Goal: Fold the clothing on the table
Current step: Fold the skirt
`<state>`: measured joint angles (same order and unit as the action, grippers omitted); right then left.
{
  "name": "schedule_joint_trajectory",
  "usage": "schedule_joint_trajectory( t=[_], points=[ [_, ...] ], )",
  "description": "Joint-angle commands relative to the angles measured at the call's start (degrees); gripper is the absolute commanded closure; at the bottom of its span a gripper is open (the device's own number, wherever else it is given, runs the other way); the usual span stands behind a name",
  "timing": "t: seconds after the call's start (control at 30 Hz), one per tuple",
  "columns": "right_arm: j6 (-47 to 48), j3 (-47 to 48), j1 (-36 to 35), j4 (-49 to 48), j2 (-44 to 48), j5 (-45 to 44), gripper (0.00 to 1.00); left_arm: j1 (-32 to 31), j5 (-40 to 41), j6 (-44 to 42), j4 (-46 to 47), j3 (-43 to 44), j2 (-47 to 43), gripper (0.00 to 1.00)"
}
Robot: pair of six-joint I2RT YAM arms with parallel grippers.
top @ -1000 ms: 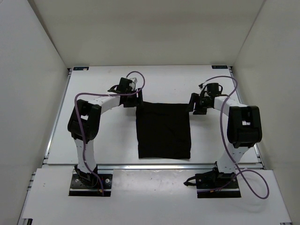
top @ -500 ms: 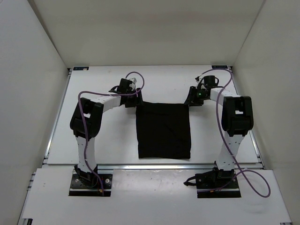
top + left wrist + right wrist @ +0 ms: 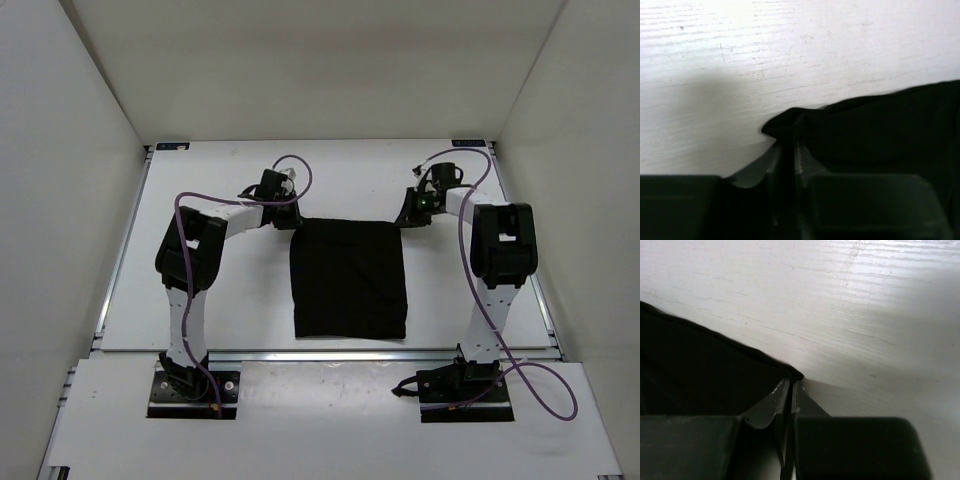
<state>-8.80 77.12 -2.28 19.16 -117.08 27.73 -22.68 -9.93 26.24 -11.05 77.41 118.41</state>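
The clothing (image 3: pixel 348 278) is a plain black cloth lying flat on the white table (image 3: pixel 220 290), roughly square. My left gripper (image 3: pixel 293 220) is at its far left corner. In the left wrist view the cloth (image 3: pixel 880 125) bunches into a small fold at that gripper (image 3: pixel 788 145), whose jaws are closed on the corner. My right gripper (image 3: pixel 405 218) sits at the far right corner. In the right wrist view its jaws (image 3: pixel 791 385) are pinched together on the tip of the cloth (image 3: pixel 700 365), low against the table (image 3: pixel 865 315).
White walls enclose the table on the left, right and back. A silver rail (image 3: pixel 330 353) runs along the near edge in front of the arm bases. Purple cables (image 3: pixel 295 165) loop above both wrists.
Both grippers went from open to closed on the cloth's far corners. The right arm reached farther back to its corner, and the left corner now bunches slightly.
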Motion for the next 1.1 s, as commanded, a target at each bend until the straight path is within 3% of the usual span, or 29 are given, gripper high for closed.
schedule_joint_trajectory(
  t=[0.0, 0.07, 0.23, 0.37, 0.43, 0.53, 0.6, 0.73, 0.9, 1.07],
  points=[
    [0.7, 1.5, -1.1, 2.0, -2.3, -0.5, 1.0, -0.6, 0.2, -0.4, -1.0, 0.7, 0.9, 0.83],
    [1.3, 4.4, -0.8, 3.2, -3.1, 0.2, 1.0, -0.3, 1.1, -0.5, -1.3, 1.3, 0.7, 1.0],
    [1.0, 14.9, 0.0, 6.7, -3.4, 1.9, 1.0, 1.4, 2.1, -2.3, -2.1, 6.7, 0.0, 1.0],
    [-1.0, 30.8, 1.0, 9.6, -4.0, 3.8, 1.0, 3.7, 1.7, -3.4, -7.6, 20.8, 1.1, 1.0],
    [-3.1, 40.8, 1.4, 9.7, -3.0, 3.9, 1.0, 4.3, 2.2, -5.2, -10.3, 31.9, 1.1, 1.0],
    [-5.8, 43.2, 2.2, 5.1, 3.4, 5.8, 1.0, 3.9, 5.3, -7.1, -13.2, 42.6, -0.6, 1.0],
    [-4.5, 43.1, 2.1, 5.6, 7.6, 4.0, 1.0, 3.7, 5.4, -7.6, -12.8, 43.8, -4.8, 1.0],
    [-1.0, 35.7, 2.2, 6.9, 17.4, 1.7, 1.0, 2.0, 9.5, -10.2, -7.3, 29.5, -16.5, 1.0],
    [-1.4, 4.8, 0.9, 1.5, 30.8, 1.1, 1.0, -0.9, 9.8, -9.1, 2.3, -0.1, -35.3, 1.0],
    [-4.4, -14.9, -3.5, 1.1, 43.9, -0.3, 1.0, -4.9, 14.0, -8.1, -2.2, -18.4, -47.6, 1.0]
  ],
)
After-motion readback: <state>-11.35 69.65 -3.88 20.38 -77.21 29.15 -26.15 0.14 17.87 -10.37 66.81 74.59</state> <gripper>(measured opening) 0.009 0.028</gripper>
